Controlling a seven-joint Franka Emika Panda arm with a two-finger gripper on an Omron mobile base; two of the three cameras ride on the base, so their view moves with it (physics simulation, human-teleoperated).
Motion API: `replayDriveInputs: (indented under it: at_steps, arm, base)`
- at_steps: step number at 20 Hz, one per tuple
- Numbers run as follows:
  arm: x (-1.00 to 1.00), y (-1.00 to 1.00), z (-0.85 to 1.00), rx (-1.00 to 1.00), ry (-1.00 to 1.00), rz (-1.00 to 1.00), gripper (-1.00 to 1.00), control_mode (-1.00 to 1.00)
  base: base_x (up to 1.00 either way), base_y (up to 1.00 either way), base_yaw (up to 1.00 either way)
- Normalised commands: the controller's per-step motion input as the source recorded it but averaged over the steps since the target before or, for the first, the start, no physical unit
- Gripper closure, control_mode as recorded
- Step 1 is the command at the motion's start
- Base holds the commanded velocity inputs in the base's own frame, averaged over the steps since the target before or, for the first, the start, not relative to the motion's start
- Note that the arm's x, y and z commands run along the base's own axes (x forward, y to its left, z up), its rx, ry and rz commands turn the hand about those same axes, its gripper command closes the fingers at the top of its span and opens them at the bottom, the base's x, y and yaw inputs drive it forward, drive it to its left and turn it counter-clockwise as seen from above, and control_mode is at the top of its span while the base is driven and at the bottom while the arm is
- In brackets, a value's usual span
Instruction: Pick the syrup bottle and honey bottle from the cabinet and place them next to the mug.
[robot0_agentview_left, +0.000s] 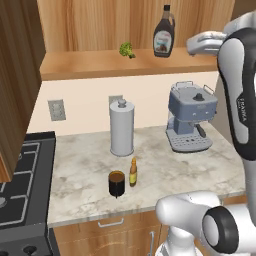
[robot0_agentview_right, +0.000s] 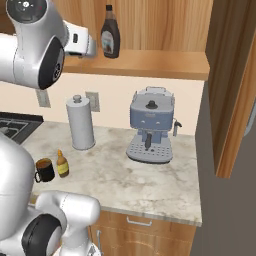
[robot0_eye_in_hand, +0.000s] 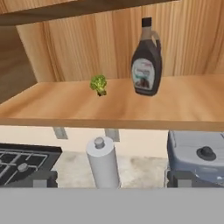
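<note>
Jaws wide before syrup bottle (robot0_eye_in_hand: 146, 59)

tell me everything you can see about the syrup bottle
The syrup bottle is a dark brown jug shape with a black cap, a small loop handle at the neck and a pale oval label. It looks like glossy plastic. It stands upright on the cabinet shelf board, right of a small broccoli floret, with nothing gripping it.

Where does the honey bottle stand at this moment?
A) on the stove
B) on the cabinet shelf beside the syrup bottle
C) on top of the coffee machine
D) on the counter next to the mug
D: the honey bottle stands upright on the counter right beside the mug.
</note>
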Motion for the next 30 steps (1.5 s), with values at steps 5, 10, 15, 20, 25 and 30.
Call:
replayDriveInputs:
  at_steps: [5, 10, 15, 20, 25, 30]
  arm:
    - [0.57, -0.39, -0.01, 0.02, -0.27, 0.0, -1.0, -1.0]
    - [0.48, -0.37, 0.03, 0.0, -0.03, 0.02, -1.0, -1.0]
    - [0.47, -0.08, 0.15, -0.02, 0.22, 0.13, -1.0, -1.0]
    - [0.36, 0.0, 0.23, -0.06, 0.29, 0.13, -1.0, -1.0]
    - [0.11, 0.0, -0.01, -0.01, -0.03, 0.05, -1.0, -1.0]
    - [0.37, 0.0, -0.15, 0.0, -0.08, 0.01, -1.0, -1.0]
  base:
    - [0.0, 0.0, 0.0]
    - [0.0, 0.0, 0.0]
    - [0.0, 0.0, 0.0]
    - [0.0, 0.0, 0.0]
    - [0.0, 0.0, 0.0]
    - [0.0, 0.0, 0.0]
